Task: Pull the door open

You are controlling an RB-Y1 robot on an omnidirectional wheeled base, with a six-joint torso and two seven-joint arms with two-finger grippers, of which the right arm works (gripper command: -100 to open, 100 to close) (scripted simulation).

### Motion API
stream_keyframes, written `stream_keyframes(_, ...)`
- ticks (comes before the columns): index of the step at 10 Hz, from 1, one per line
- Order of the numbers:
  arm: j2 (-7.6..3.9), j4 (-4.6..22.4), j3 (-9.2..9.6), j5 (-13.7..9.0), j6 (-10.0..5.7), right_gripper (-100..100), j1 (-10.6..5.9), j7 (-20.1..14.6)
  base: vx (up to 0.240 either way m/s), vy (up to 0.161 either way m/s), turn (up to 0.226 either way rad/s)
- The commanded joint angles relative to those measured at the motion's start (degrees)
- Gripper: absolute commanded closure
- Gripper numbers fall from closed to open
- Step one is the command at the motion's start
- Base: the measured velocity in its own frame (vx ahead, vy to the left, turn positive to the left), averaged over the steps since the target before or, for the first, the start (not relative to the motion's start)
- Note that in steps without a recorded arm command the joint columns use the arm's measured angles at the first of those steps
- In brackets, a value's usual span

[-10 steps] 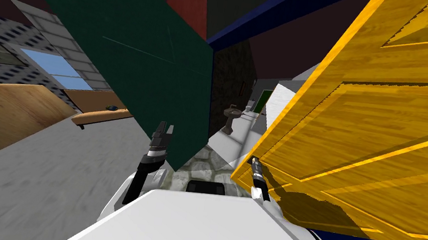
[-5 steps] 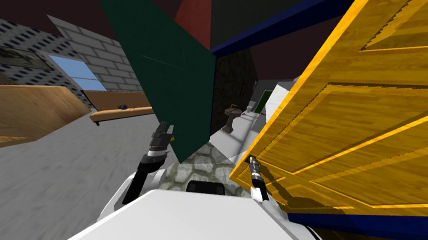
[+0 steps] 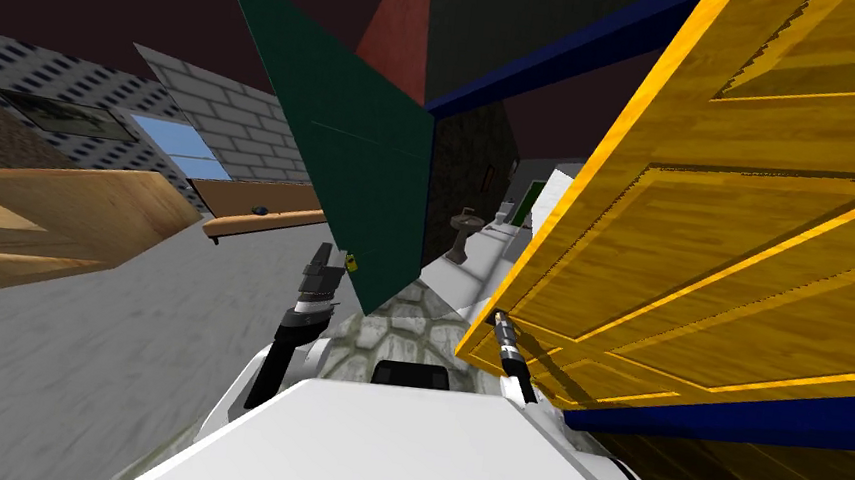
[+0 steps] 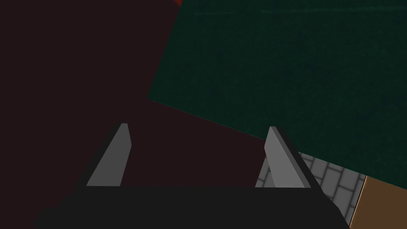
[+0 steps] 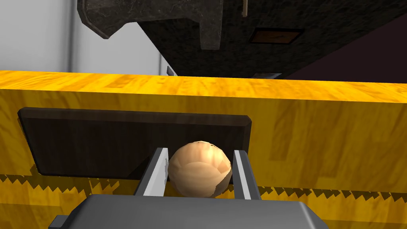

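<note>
Pressing on both sides of the round tan knob (image 5: 199, 174), the fingers (image 5: 155, 175) of the right gripper (image 5: 200, 153) are found clamped on it. The knob is mounted on a dark plate (image 5: 99, 143) set near the free edge of the yellow wooden door (image 5: 318, 131). In the head view the door (image 3: 718, 235) is seen on the right, with the right gripper (image 3: 501, 318) at its near edge. An opening is noted between that edge and a dark green panel (image 3: 354, 163); through it a cobbled floor (image 3: 396, 324) and a pedestal basin (image 3: 461, 236) are visible. The left gripper (image 3: 324, 263) is held forward just beside the green panel. Its fingers (image 4: 113, 159) are recorded as apart, with nothing between them
</note>
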Motion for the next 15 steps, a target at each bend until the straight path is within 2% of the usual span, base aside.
stream_keyframes(1,-0.47,0.2,1.45,1.0,-0.76,100,0.26,-1.2,-0.260,-0.041,0.071)
stream_keyframes(5,-1.34,-0.8,4.07,2.7,-1.76,100,0.82,-3.2,-0.243,-0.017,0.050)
stream_keyframes(6,-1.25,-0.9,3.69,2.4,-1.47,100,0.86,-2.9,-0.108,-0.006,0.006)
stream_keyframes(7,-1.75,-1.2,5.13,3.2,-2.43,100,1.75,-4.0,-0.164,-0.024,0.048)
stream_keyframes(14,-4.20,-3.0,9.72,5.9,-6.12,100,4.21,-7.9,-0.199,-0.059,0.052)
stream_keyframes(15,-3.86,-3.4,9.38,5.7,-5.44,100,4.13,-7.5,-0.108,-0.018,0.015)
